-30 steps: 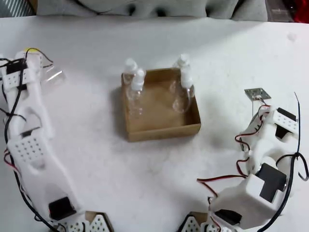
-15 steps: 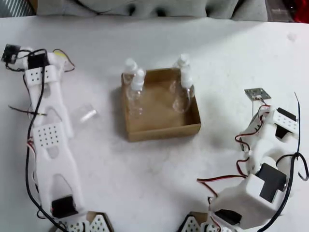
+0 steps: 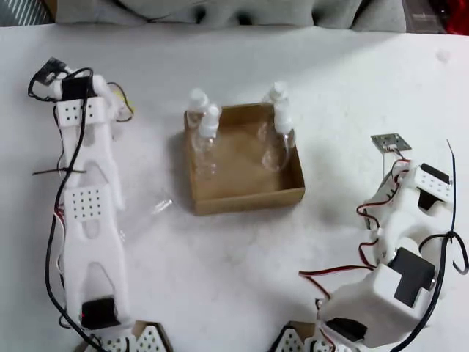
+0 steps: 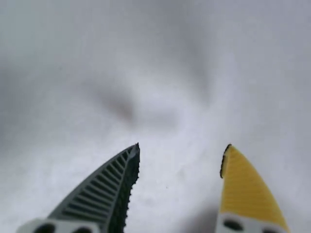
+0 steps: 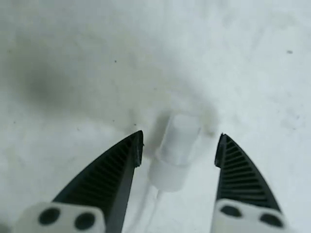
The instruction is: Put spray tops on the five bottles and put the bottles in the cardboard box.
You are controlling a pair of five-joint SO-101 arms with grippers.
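A white, faintly grainy desk [image 3: 242, 271] is carrying everything. The left arm [image 3: 88, 227], a long chain of white printed plastic with perforated panels and loose wires, is stretching along the desk's left side. The right arm [image 3: 396, 286], of the same blocky plastic, is sitting folded on the opposite side. Between them a shallow, square cardboard box [image 3: 249, 199] of matte brown board is standing open. Four clear bottles [image 3: 209, 136] with rounded white caps [image 3: 211, 111] are standing upright inside, two near each far corner. A fifth clear bottle [image 3: 155, 209] is lying on its side on the desk, just beside the left arm and apart from the box. The left gripper [image 4: 182, 145] is hanging with its ribbed, tapered fingers, one grey and one yellow, released over bare desk. The right gripper [image 5: 180, 136] is keeping two black ribbed fingers spread, straddling a small white cylindrical spray top [image 5: 175, 150] that is lying on the desk.
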